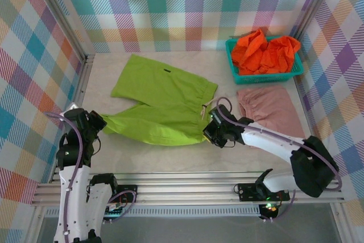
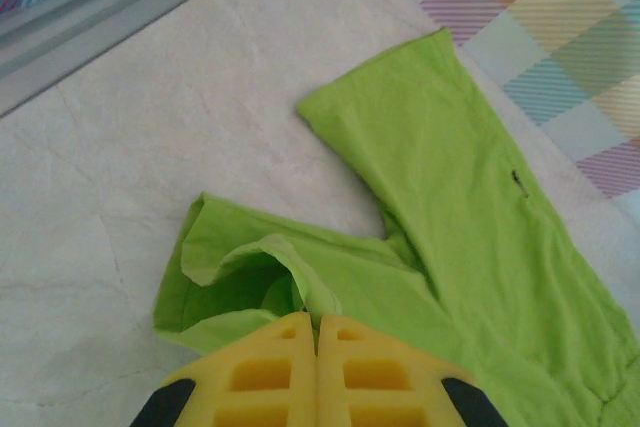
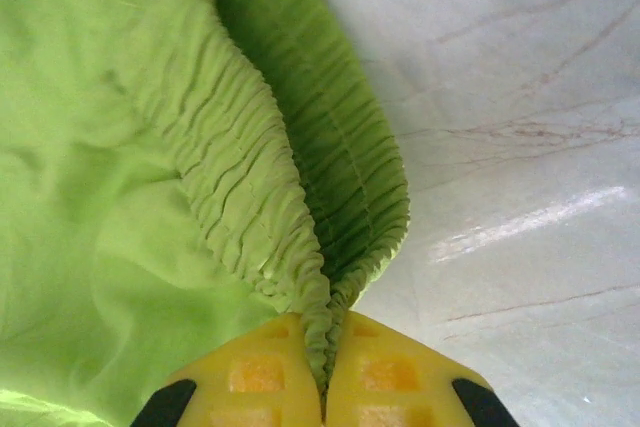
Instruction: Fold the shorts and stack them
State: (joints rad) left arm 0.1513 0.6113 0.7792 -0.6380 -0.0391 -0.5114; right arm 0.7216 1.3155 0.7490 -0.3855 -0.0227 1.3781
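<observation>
Folding the lime green shorts (image 1: 159, 103), spread left of the teal basket (image 1: 267, 78): left fingers (image 2: 262, 375) clenched on a leg hem, right fingers (image 3: 395, 372) on the waistband. Next, both should lift together.

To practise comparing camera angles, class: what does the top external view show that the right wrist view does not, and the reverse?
Top external adds: the orange shorts in the teal basket, the pink shorts on the table near it, and the left gripper shut on a leg hem. Right wrist adds: the waistband gathers close up, pinched by yellow fingers. Both: the lime green shorts, with the right gripper shut on them.
</observation>
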